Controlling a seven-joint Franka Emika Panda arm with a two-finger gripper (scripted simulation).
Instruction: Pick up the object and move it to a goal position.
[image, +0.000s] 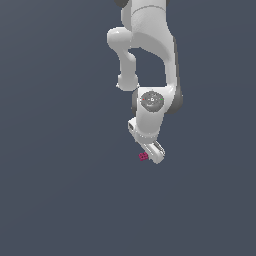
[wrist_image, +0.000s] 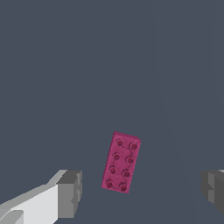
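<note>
So around the arm there's basically just a flat dark blue-grey floor (image: 55, 200) in both views; nothing else sits near the work spot and nothing stands between the hand and its target. The white Panda arm (image: 147, 45) reaches down from the top of the exterior view, bending at the wrist toward the lower part of the frame. The gripper (image: 153, 154) is spread wide; in the wrist view one grey pad (wrist_image: 70, 194) and the other sit far apart at opposite edges, and neither touches anything, so it's holding nothing. The brick (wrist_image: 121, 162), magenta-pink with two rows of studs, lies flat on the floor between the pads, nearer one pad than the other, its long side slightly tilted; in the exterior view it shows just beside the fingertips, on the exterior view's left.
</note>
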